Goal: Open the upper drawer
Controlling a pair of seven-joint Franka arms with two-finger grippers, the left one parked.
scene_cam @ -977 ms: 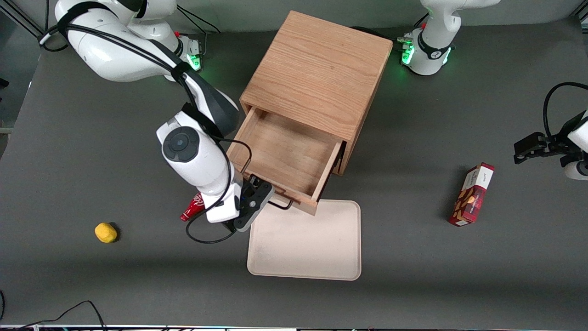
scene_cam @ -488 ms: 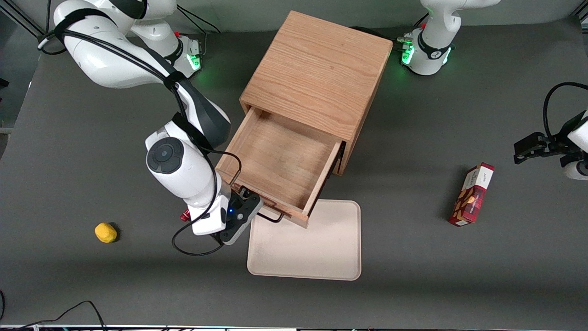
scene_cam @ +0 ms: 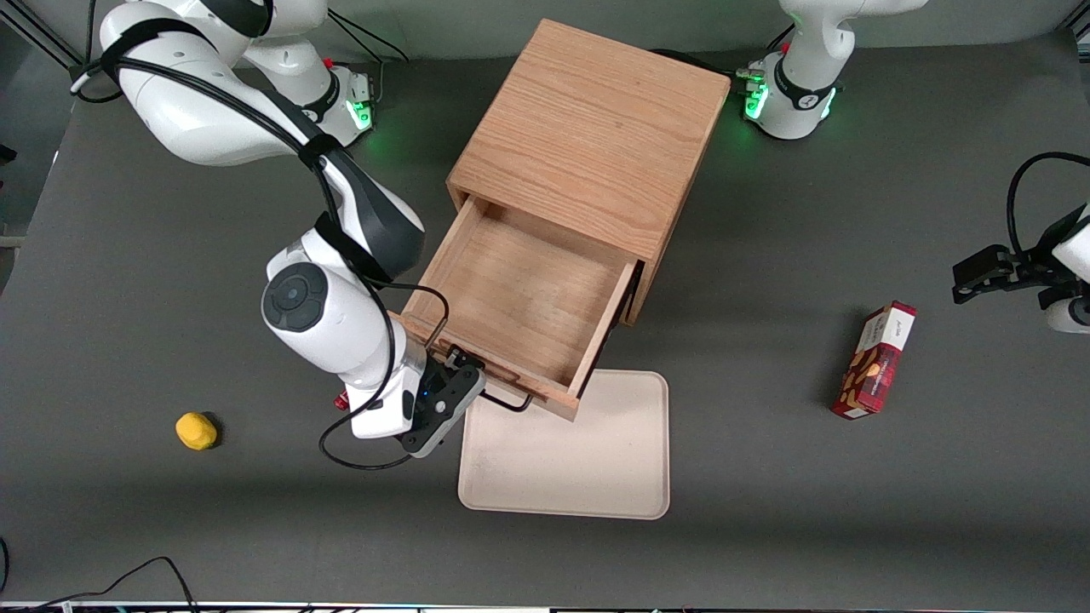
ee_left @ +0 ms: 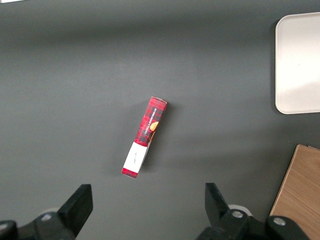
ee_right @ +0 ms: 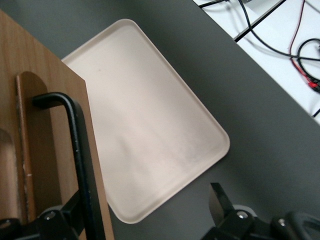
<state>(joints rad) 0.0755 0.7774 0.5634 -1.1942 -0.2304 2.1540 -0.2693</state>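
The upper drawer of the light oak cabinet stands pulled far out, its inside bare. Its thin black bar handle runs along the front, over the edge of the tray. My right gripper is at the handle's end toward the working arm. In the right wrist view the gripper is open wide. The handle lies between the fingers, close beside one finger, on the wooden drawer front. The bottom drawer is hidden under the upper one.
A beige tray lies in front of the drawer, seen also in the right wrist view. A red can is mostly hidden under my arm. A yellow object lies toward the working arm's end. A red cookie box lies toward the parked arm's end.
The drawer has come farther out with my gripper at its handle, mostly in the first half second. The gripper has moved nearer the front camera; the cabinet has shifted slightly.
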